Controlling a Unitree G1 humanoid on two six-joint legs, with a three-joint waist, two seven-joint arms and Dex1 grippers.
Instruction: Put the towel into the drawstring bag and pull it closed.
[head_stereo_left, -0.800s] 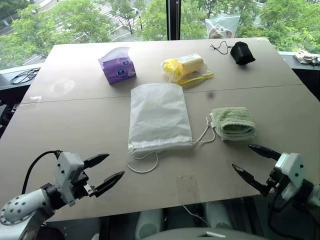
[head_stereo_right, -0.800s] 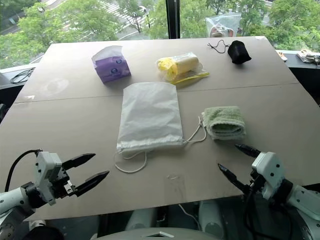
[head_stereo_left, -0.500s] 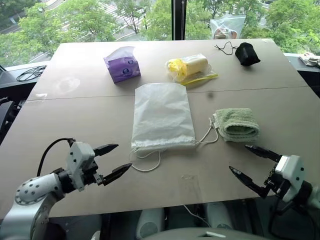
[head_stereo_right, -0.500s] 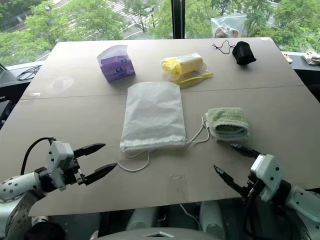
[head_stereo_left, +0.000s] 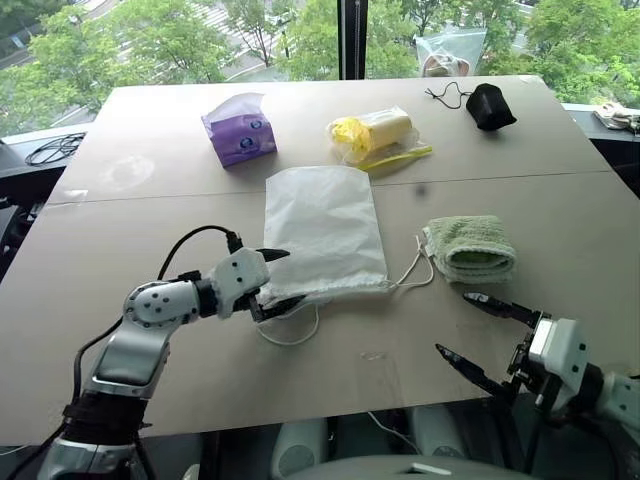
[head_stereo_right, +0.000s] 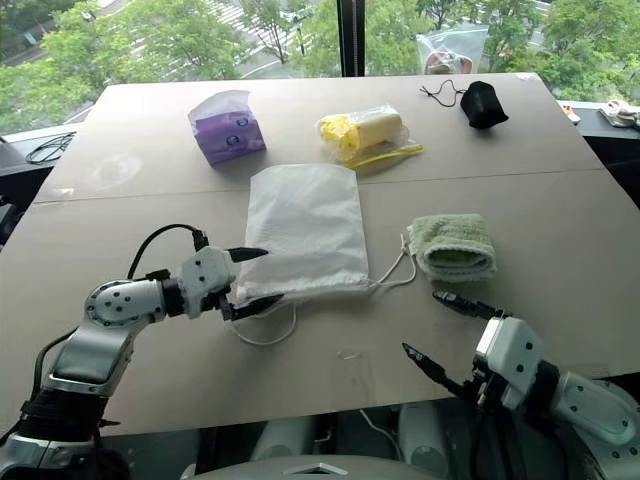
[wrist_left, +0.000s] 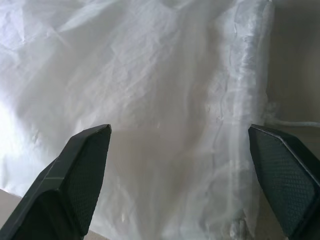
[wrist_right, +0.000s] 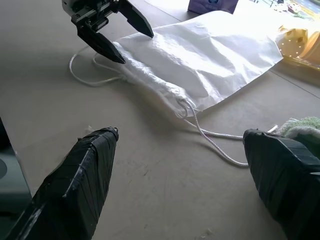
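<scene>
While towel (head_stereo_left: 470, 247) lies apart, left tool (head_stereo_left: 277, 280) gapes astride drawstring bag (head_stereo_left: 320, 229) corner

The desk (head_stereo_left: 120, 250) lies bare along its left edge and its near edge, so a gripper could pass freely there. The drawstring bag (head_stereo_left: 320, 230) lies flat mid-desk with the left gripper (head_stereo_left: 278, 277) spread wide at its near left corner and its cord loops (head_stereo_left: 290, 335) trailing toward the near edge; the towel (head_stereo_left: 468, 247) sits just right of it, a narrow lane between. Along the far edge a purple tissue pack (head_stereo_left: 238, 132), a clear bag with yellow contents (head_stereo_left: 375, 133) and a black pouch (head_stereo_left: 490, 105) stand in a row with gaps between.
</scene>
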